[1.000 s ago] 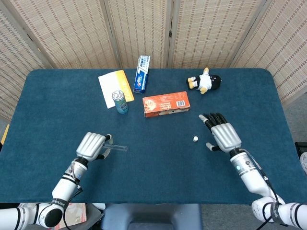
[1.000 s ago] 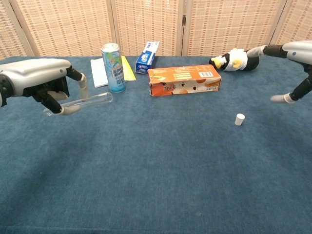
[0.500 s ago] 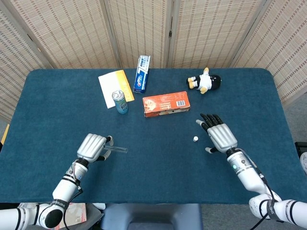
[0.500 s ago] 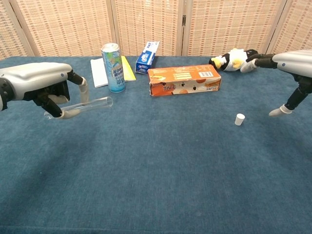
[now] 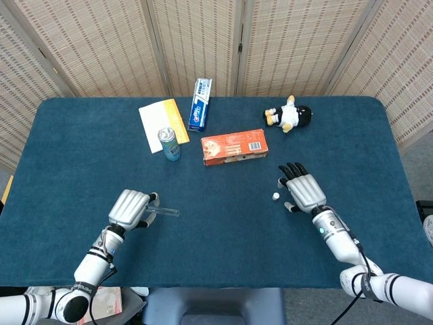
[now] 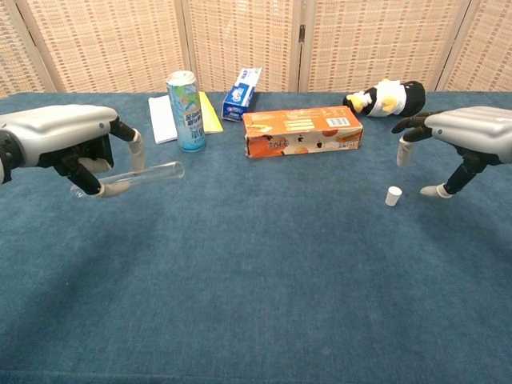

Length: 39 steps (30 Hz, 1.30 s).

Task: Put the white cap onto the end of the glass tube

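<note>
White cap (image 6: 393, 196) on table just beside right hand (image 6: 468, 134) spread fingers, left hand (image 6: 60, 142) gripping glass tube (image 6: 140, 175)

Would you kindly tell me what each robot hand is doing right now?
Left robot hand: holds the glass tube.
Right robot hand: open, holding nothing, beside the white cap.

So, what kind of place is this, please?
Probably a robot test or demonstration setup, not a home: a table covered in dark blue cloth, woven folding screens closing off the back, and unrelated props such as a black-and-white penguin plush toy and an orange cardboard box.
</note>
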{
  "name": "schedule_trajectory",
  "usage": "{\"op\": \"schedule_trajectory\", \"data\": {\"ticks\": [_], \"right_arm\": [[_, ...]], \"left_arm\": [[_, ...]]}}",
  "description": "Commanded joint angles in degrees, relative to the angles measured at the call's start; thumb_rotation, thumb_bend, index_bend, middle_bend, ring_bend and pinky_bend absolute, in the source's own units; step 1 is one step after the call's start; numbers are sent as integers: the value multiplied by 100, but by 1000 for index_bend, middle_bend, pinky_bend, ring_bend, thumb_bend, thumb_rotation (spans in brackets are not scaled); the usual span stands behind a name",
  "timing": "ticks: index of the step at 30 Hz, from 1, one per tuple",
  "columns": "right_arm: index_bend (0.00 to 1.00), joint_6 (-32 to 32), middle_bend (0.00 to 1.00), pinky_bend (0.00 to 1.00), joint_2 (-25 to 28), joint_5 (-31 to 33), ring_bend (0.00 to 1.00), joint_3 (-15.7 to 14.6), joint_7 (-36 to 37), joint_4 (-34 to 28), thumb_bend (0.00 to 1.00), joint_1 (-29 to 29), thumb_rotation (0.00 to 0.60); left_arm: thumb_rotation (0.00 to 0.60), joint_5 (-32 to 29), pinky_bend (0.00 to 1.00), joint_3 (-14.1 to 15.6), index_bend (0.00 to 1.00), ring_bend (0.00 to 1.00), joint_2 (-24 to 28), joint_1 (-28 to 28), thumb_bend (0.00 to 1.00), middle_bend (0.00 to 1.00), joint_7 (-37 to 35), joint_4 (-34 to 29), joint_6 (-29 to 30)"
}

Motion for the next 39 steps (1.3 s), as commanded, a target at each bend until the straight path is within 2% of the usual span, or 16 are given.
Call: {"op": "schedule_trajectory", "data": {"ticks": [1, 19, 39], "right_arm": [[375, -130, 97, 0, -153, 37, 0, 7, 62, 201, 253, 48, 600], [420, -429, 122, 0, -639, 44, 0, 100, 194, 842, 297, 207, 600], [461, -569, 151, 0, -735, 217, 0, 171, 69, 922, 325, 273, 600]], "left_arm": [[600, -15, 1000, 2, 658, 1000, -15, -5, 363, 1000, 7, 18, -14], [600, -10, 1000, 22, 658, 1000, -67, 9, 363, 1000, -47, 131, -66], [600, 45, 1000, 42, 658, 1000, -69, 56, 363, 1000, -155, 242, -102]]}}
